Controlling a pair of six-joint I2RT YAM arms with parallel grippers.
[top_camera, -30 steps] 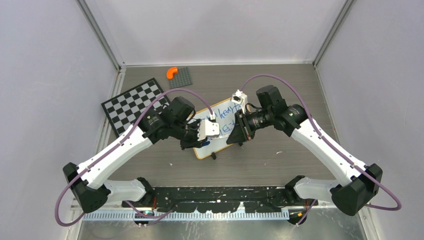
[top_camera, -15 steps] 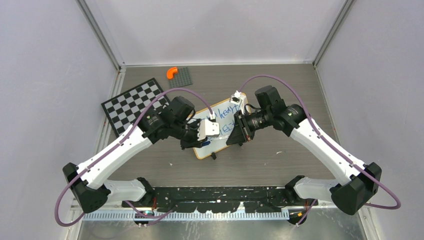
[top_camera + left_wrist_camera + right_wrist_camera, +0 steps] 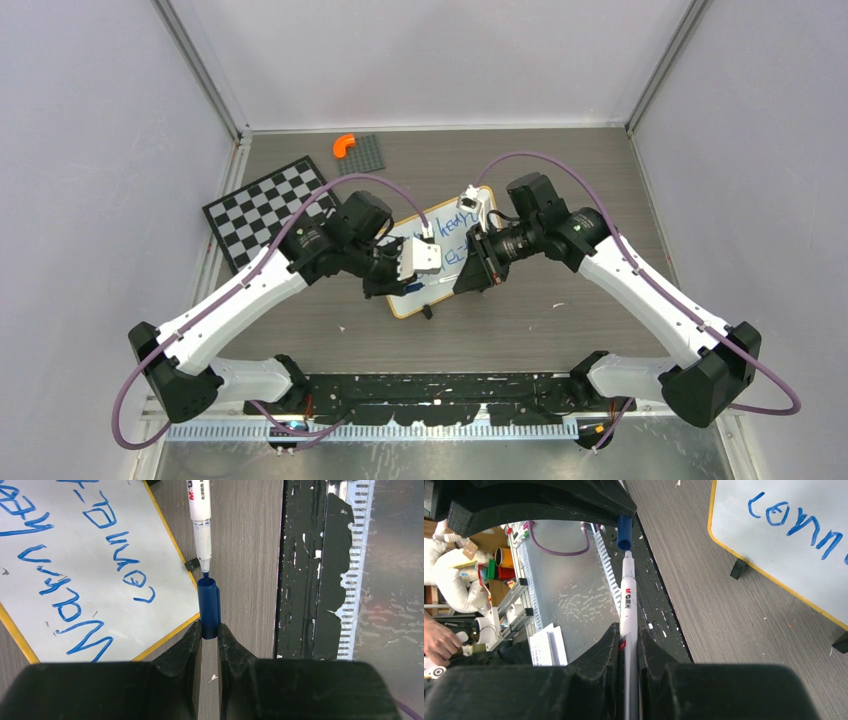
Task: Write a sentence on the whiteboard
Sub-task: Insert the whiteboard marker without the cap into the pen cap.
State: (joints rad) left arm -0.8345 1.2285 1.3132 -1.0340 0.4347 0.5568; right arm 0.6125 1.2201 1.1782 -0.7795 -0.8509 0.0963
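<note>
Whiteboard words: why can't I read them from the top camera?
Top view: the whiteboard is small and partly covered, so the sentence is just blue squiggles. Left wrist view: it is close and sharp, but upside down. Right wrist view: sharp too, only a few letters fit in the corner.

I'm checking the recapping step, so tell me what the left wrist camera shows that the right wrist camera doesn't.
Only the left wrist view shows both lines of the blue sentence on the whiteboard. Only the right wrist view shows the right gripper shut on the marker, plus a person's hand beyond the table. Both show the marker tip at the mouth of the blue cap, which the left gripper holds, and a whiteboard corner.
</note>
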